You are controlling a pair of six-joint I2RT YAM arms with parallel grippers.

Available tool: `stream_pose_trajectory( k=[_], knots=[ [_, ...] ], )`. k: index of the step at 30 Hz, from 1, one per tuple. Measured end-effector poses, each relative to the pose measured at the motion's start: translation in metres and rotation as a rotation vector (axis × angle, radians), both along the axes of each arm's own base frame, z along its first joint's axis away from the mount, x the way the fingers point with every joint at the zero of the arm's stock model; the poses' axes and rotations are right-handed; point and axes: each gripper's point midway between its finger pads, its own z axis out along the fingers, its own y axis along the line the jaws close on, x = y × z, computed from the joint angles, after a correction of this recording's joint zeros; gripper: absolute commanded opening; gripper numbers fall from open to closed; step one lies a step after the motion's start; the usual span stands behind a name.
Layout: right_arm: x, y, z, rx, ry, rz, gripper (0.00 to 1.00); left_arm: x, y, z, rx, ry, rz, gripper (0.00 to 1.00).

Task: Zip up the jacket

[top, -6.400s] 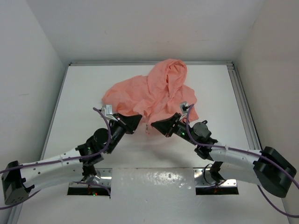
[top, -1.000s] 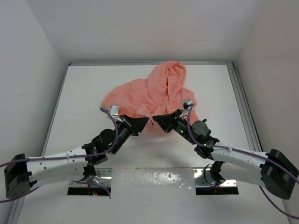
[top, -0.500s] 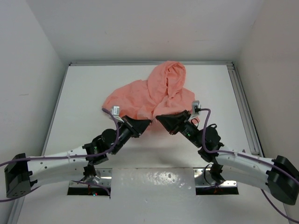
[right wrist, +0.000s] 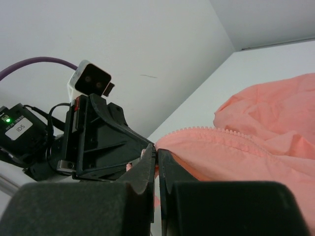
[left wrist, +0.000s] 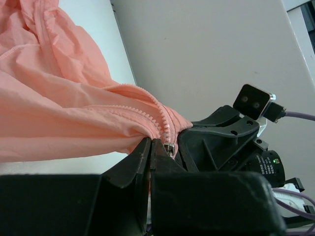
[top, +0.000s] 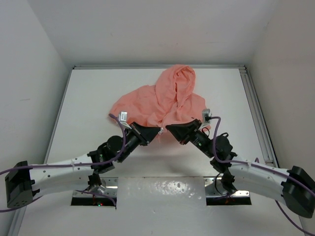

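The salmon-pink jacket lies crumpled at the table's middle back, hood pointing away. My left gripper and right gripper meet tip to tip at the jacket's near hem. In the left wrist view my left gripper is shut on the hem beside the zipper teeth, with the small metal zipper slider next to its tip. In the right wrist view my right gripper is shut on the other hem edge, below the zipper teeth. The jacket stretches away to the right.
White walls enclose the white table on three sides. A metal rail runs along the right edge. Bare table lies to the left, right and near side of the jacket.
Both grippers have shifted to the right at the hem, the right one also rising a little. The jacket's near edge has bunched slightly between them.
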Motion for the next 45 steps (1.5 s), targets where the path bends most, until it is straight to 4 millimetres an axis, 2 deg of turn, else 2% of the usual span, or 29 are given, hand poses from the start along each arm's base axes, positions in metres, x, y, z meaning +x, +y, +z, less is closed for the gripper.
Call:
stream_pose_trajectory(
  k=[9, 20, 33, 45],
  knots=[
    [-0.014, -0.012, 0.015, 0.045, -0.011, 0.021, 0.0, -0.005, 0.005, 0.013, -0.037, -0.016, -0.012, 0.0],
    [-0.016, -0.008, 0.002, 0.008, 0.024, 0.041, 0.0, -0.005, 0.006, 0.014, -0.039, -0.017, -0.011, 0.0],
    [-0.018, -0.008, 0.004, 0.011, 0.02, 0.047, 0.0, -0.001, 0.002, 0.003, -0.008, -0.004, 0.002, 0.0],
    [-0.018, -0.008, 0.003, 0.004, 0.013, 0.046, 0.0, 0.0, 0.005, 0.009, -0.025, -0.013, 0.013, 0.0]
  ],
)
